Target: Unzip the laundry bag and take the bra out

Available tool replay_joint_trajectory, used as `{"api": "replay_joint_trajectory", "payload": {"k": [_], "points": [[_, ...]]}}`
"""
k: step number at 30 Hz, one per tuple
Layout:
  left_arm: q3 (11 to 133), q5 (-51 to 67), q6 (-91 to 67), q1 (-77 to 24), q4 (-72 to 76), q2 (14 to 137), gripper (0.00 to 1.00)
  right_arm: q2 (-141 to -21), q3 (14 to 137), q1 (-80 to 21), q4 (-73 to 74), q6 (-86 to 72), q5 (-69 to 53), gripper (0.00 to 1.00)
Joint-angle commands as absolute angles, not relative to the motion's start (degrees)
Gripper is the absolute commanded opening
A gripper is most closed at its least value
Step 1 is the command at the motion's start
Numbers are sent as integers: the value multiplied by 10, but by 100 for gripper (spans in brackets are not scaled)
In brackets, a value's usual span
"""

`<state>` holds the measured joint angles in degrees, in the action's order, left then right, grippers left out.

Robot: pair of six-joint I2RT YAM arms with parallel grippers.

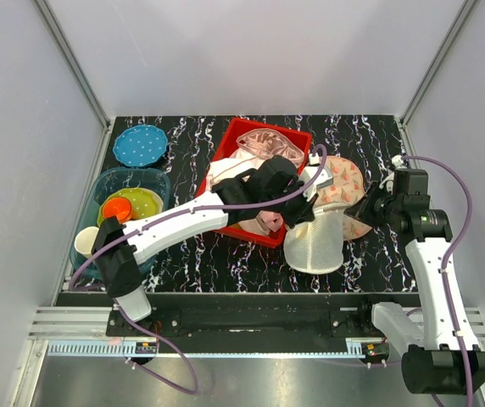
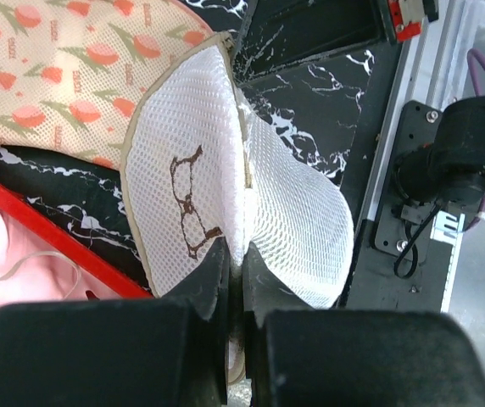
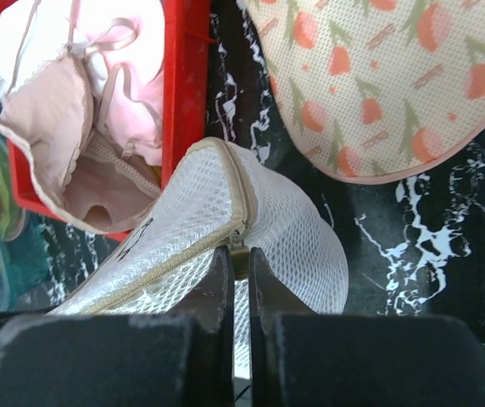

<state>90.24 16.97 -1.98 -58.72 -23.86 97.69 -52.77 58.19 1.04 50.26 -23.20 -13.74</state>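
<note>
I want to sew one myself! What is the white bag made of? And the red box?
The bag looks like soft white mesh cloth: tiny holes cover it, and it folds easily. A zip with beige cloth tape runs along its edge. The red box is probably hard plastic: smooth, slightly shiny, with a stiff, straight wall.

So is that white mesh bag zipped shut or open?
Shut, as far as shows: the zip on the laundry bag runs closed up to the right gripper. The rest is hidden.
</note>
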Motion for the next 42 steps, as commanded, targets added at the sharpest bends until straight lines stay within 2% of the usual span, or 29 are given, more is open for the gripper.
{"api": "replay_joint_trajectory", "payload": {"k": [1,2,3,4,5,6,8,11,16,21,27,32,36,37,38,40,41,42], "points": [[897,197,-4,-578,-236,910,0,-535,575,45,468,-223,-117,0],[895,195,-4,-578,-235,908,0,-528,578,47,468,-223,-127,3],[894,195,-4,-578,-229,906,0,-522,584,47,468,-223,-138,19],[890,195,-4,-578,-226,906,0,-519,591,48,471,-223,-154,32],[888,197,-4,-578,-222,905,0,-511,598,49,475,-223,-158,40],[885,199,-4,-578,-215,904,0,-509,612,49,482,-222,-160,54],[872,209,12,-578,-203,899,0,-506,625,52,490,-221,-168,64],[826,215,22,-579,-154,878,0,-511,636,60,483,-230,-187,78],[747,214,42,-579,-52,834,0,-546,634,91,435,-274,-272,93],[683,213,69,-580,32,802,0,-593,583,97,361,-332,-385,100],[685,212,102,-585,47,803,0,-622,500,96,282,-347,-546,100],[704,211,114,-589,40,818,0,-612,475,96,311,-315,-567,95],[713,210,114,-590,38,828,0,-578,465,96,308,-324,-562,68],[715,210,114,-591,37,830,0,-573,464,96,308,-328,-562,47],[717,210,114,-591,36,832,0,-569,461,96,308,-330,-561,37],[719,209,115,-592,35,836,0,-555,460,96,311,-337,-549,5],[723,211,116,-592,33,839,0,-549,461,96,321,-339,-528,0],[724,212,116,-592,33,843,0,-535,467,96,337,-336,-504,0]]}}
